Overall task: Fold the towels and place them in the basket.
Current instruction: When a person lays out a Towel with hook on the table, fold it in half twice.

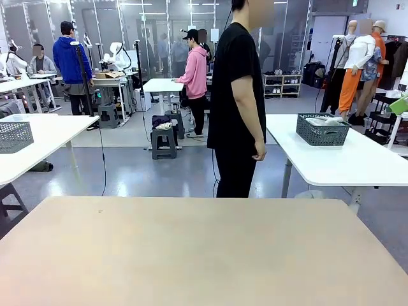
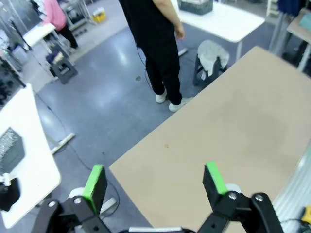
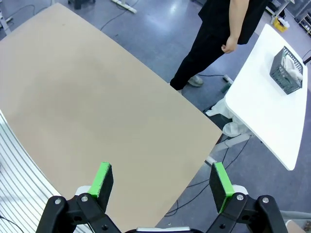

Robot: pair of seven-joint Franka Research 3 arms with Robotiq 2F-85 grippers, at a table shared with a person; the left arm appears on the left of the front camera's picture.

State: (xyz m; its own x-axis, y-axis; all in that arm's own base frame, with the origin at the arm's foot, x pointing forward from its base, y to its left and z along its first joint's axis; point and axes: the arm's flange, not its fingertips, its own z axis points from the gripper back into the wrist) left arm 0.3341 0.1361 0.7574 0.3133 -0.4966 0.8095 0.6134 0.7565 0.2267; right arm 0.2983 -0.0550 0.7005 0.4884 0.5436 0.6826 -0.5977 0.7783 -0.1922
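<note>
Beige tabletop point(image 1: 204, 255) stretches out between the arms, and a person point(image 1: 236, 95) in black stands at its far edge, turned sideways. Behind them, on a white table point(image 1: 357, 162) to the right, sits a dark grey lattice basket point(image 1: 322, 131) with pale cloth point(image 1: 326, 120) heaped in it; I can't tell from here whether those are the towels. Both claws hang high over the table. The left gripper point(image 2: 154, 180) is spread wide and holding nothing, and so is the right gripper point(image 3: 161, 178). The basket looks well out of reach, I'd say, so the arms depend on the person bringing things over. The risk is an arm coming down while a hand is laying cloth out. Soft terry could also bunch under a pinch and spoil the fold.
</note>
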